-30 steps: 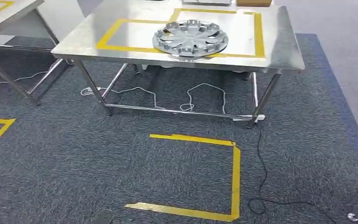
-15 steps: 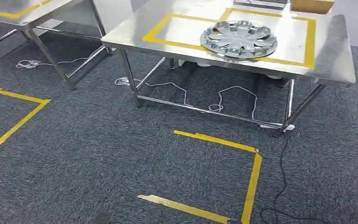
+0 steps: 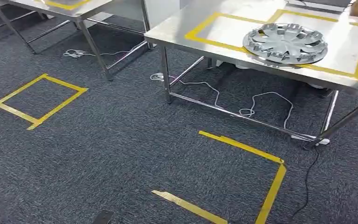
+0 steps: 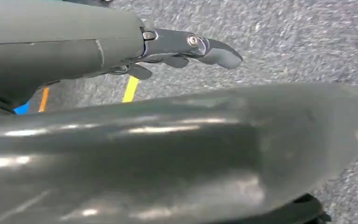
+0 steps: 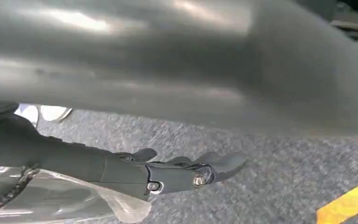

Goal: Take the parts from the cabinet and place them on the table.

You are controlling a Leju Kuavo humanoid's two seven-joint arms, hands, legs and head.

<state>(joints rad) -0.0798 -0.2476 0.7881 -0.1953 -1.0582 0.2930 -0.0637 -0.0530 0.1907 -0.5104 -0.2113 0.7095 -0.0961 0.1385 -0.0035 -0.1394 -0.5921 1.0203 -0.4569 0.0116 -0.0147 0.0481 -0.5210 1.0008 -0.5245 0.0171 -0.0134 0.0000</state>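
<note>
Hubcap [image 3: 285, 43], a silver wheel cover, lies flat on the steel table [image 3: 177, 29], inside the yellow tape rectangle [image 3: 205, 28] and overlapping its front strip near the table's front edge. White cables [image 3: 242, 105] trail on the dark carpet under the table. A second steel table [image 3: 74, 11] stands apart to the left, beyond a yellow tape square [image 3: 39, 100] on the floor. The left hand [image 4: 186, 46] hangs over the carpet with fingers extended, grasping nothing. The right hand [image 5: 186, 170] likewise hangs released, fingers straight, holding nothing.
</note>
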